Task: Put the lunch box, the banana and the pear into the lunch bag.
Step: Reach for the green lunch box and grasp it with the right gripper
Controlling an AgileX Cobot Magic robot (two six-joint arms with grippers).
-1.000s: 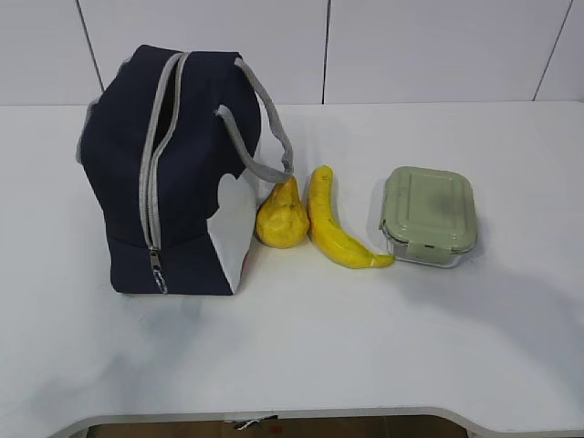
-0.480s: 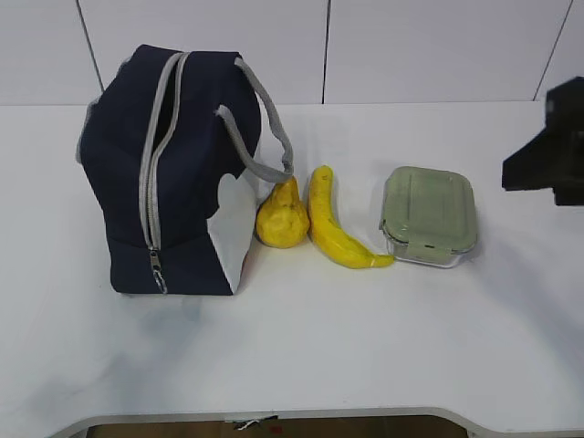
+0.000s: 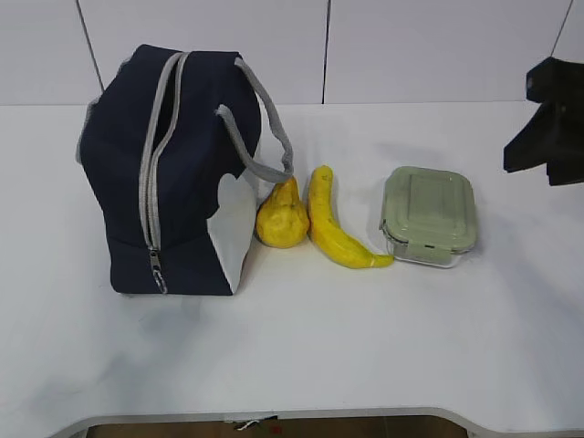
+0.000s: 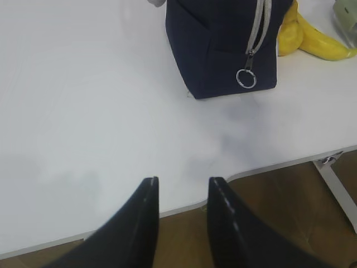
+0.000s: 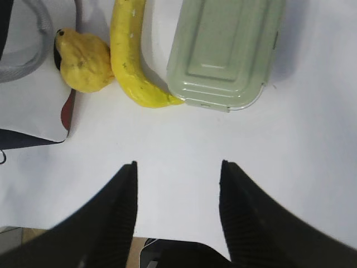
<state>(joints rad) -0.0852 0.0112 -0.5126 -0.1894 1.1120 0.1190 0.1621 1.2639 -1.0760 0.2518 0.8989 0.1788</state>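
The navy lunch bag [image 3: 173,173] stands on the left of the white table, zipper open, ring pull [image 4: 246,79] hanging low. The pear [image 3: 282,216] sits against its white side panel. The banana [image 3: 334,225] lies beside the pear, its tip touching the lunch box [image 3: 429,215] with the sage-green lid. My right gripper [image 5: 178,167] is open and empty, above the table in front of the banana [image 5: 131,56] and lunch box [image 5: 226,50]; a dark part of its arm [image 3: 550,123] shows at the right edge. My left gripper [image 4: 181,181] is open and empty over the table's front edge, well short of the bag [image 4: 223,44].
The table's front edge [image 4: 268,167] has a curved cut-out, with wooden floor and a table leg [image 4: 334,184] below. A white panelled wall [image 3: 365,46] stands behind the table. The bag's grey handles [image 3: 265,119] arch over toward the pear.
The right arm has come into the exterior view at the right edge. The bag, fruit and lunch box have not moved.
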